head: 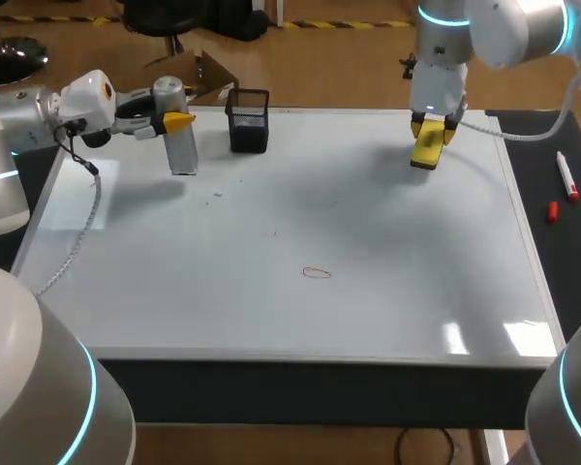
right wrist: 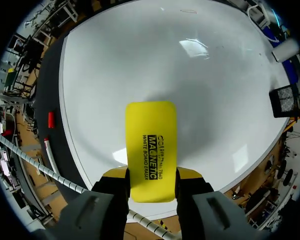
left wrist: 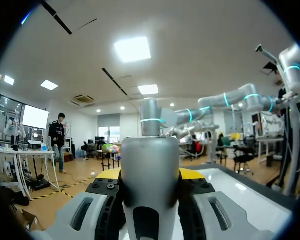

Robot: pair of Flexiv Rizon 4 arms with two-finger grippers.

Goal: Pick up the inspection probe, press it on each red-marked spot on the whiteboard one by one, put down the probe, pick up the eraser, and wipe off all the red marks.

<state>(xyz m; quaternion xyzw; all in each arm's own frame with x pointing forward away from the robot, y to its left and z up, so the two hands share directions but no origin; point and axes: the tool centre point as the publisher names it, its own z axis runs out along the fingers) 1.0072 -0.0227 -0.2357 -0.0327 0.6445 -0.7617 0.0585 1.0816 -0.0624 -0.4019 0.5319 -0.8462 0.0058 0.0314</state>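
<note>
**Desk:** Where do we stand?

**Floor:** At the far left of our board (head: 387,291), our left gripper (head: 175,123) is closed on the probe (head: 181,145). The probe is held upright with a yellow tip pressed to each side. Its foot is well above the surface. At the far right, our right gripper (head: 432,129) clamps the eraser (head: 426,150) by one end above the board, the rest jutting out past the fingers. One red mark (head: 316,273) lies in the near middle, well apart from both tools.

**Desk:** What could go wrong for us from here?

**Floor:** We see three risks.
- **Eraser grip:** We hold the eraser only at its end, so pressing down to wipe could swing it in our grip. The pad would then skate over the mark or smear it.
- **Probe:** It is tall and narrow. If we let it go upright or off-square, it could tip over and roll across the board.
- **Arms:** Both have loads, so sending both toward the middle at once invites a knock.

**Desk:** Any containers?

**Floor:** One, a black mesh cup (head: 249,121) at the far edge, just right of the probe. Nothing rises above its rim and its inside looks dark, so we cannot vouch for the bottom. It stands close enough that a careless sideways move with the probe could shove it over.
</note>
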